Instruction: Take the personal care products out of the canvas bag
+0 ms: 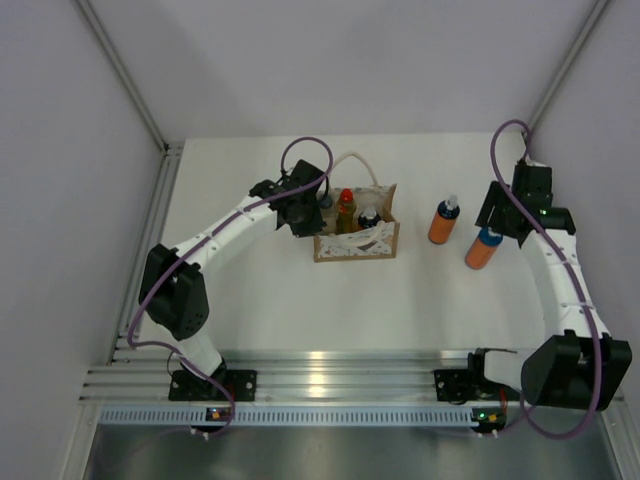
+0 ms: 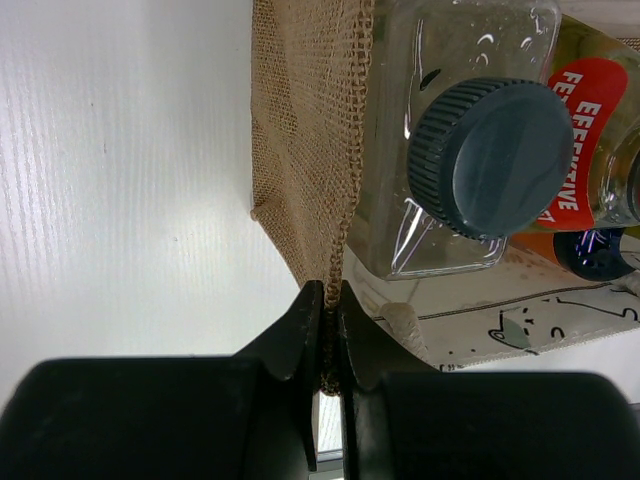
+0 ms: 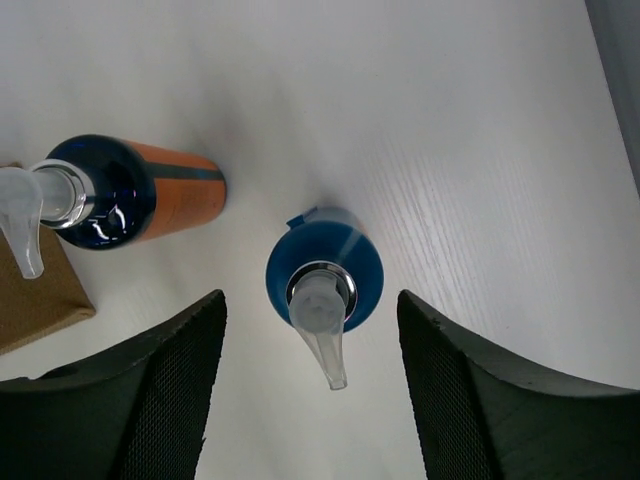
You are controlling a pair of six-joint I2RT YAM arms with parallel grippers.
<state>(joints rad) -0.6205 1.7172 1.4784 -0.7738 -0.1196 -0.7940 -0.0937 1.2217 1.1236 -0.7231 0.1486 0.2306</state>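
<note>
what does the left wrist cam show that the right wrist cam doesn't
Only the left wrist view: the left gripper shut on the burlap edge of the canvas bag. Inside the bag are a clear bottle with a dark cap, a yellow-green bottle with a red label, and a dark-blue cap lower down.

Only the right wrist view: the right gripper open either side of a blue-capped pump bottle, with an orange pump bottle beside it, both out on the table.

Both: the white table. The tan corner at the right wrist view's left edge is probably the same bag.
</note>
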